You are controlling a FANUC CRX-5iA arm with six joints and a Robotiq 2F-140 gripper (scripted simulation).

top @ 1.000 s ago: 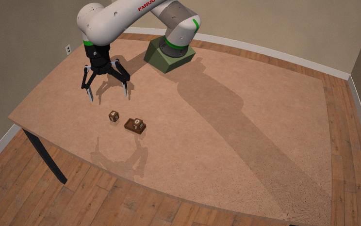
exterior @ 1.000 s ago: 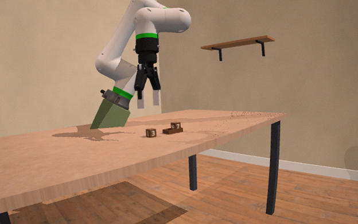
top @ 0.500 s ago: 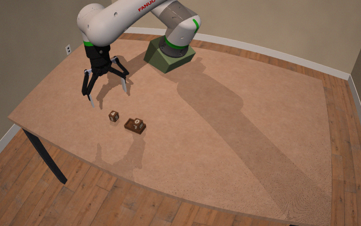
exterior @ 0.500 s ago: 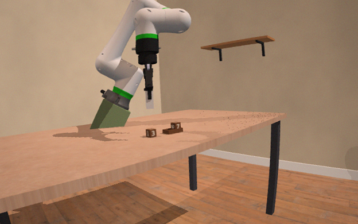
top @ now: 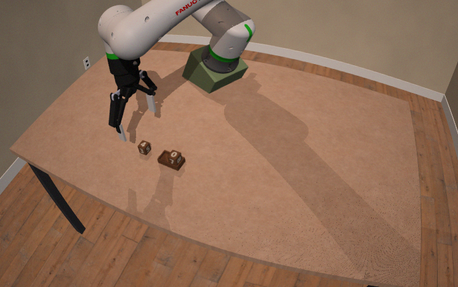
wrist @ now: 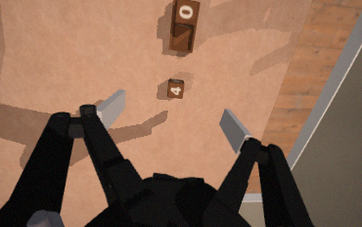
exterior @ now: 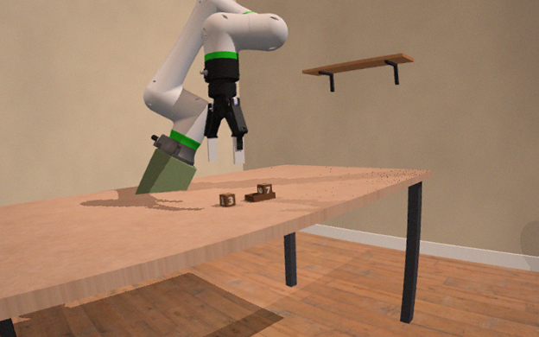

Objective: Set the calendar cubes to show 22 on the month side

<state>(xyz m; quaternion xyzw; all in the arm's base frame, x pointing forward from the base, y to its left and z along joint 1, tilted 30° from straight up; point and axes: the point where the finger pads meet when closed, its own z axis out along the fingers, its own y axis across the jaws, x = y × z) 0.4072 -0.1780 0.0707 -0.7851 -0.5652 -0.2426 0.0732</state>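
The black two-finger gripper with pale grey fingertip plates (top: 136,119) (exterior: 225,150) (wrist: 172,114) was spread wide with nothing between its fingers, and hung above the tan tabletop (top: 209,189) (exterior: 99,254) (wrist: 142,44). The loose brown wooden cube with pale digits (top: 144,147) (exterior: 227,200) (wrist: 175,89) stood on the tabletop, outside the small brown rectangular wooden tray (top: 168,164) (exterior: 259,198) (wrist: 182,49) and just beside its open end. Its upper face bore a 4; a 3 and a 5 were legible on its sides in the top view, a 1 and the 3 in the exterior view. The second brown wooden cube (top: 175,156) (exterior: 264,189) (wrist: 186,12), 0 uppermost, occupied the tray's far end, leaving the nearer end vacant. In the wrist view the loose cube lay ahead of the gripper, between the lines of the two fingertips but beyond them, with the tray farther along nearly the same line. The tray's long axis ran roughly across the direction in which the fingers would close. An approach to the loose cube therefore appeared to call for a forward shift and a descent, with the fingers straddling it. Neither cube visibly showed a 2, so turning both was probably still required.
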